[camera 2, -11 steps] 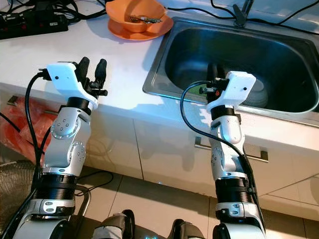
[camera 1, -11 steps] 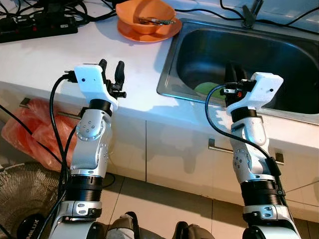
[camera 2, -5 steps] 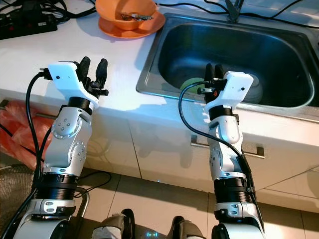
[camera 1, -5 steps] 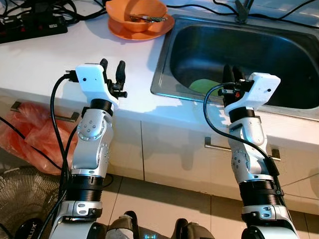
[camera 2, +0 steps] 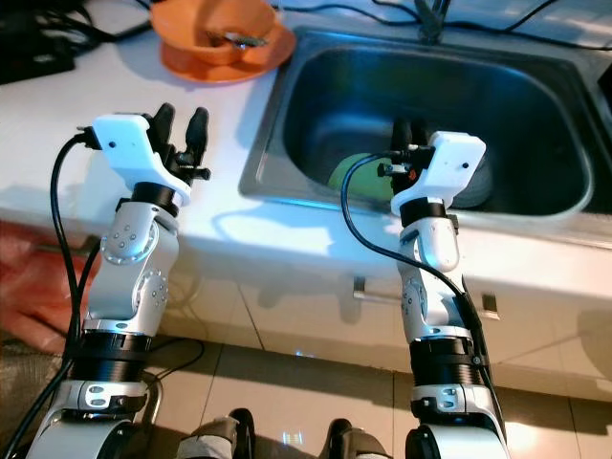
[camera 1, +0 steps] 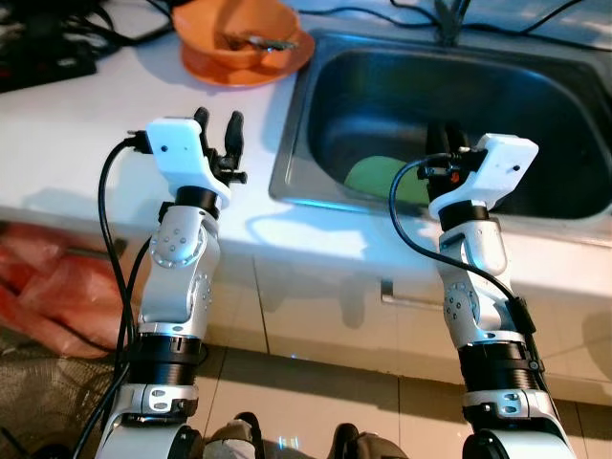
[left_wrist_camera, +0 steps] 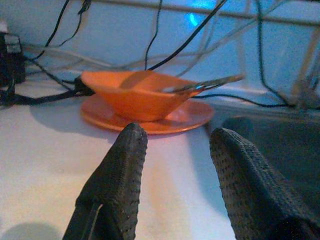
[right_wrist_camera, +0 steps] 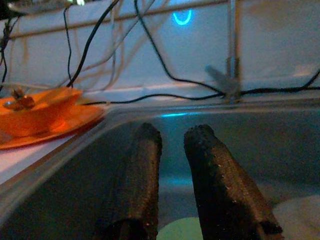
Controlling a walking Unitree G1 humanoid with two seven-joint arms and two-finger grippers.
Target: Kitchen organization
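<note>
- A white countertop (camera 1: 86, 134) runs across the upper frame, a stainless steel sink basin (camera 1: 316, 124) set into it at upper right; an orange bowl (camera 1: 234, 29) on an orange plate (camera 1: 206, 69) sits at top centre.
- A green round item (camera 1: 368, 177) lies in the basin.
- Since a second ago the whole view has shifted, the basin now nearer centre.
- The left gripper (camera 1: 218, 129) is raised over the counter, fingers apart; the right gripper (camera 2: 409, 134) is over the basin, fingers narrowly apart.
</note>
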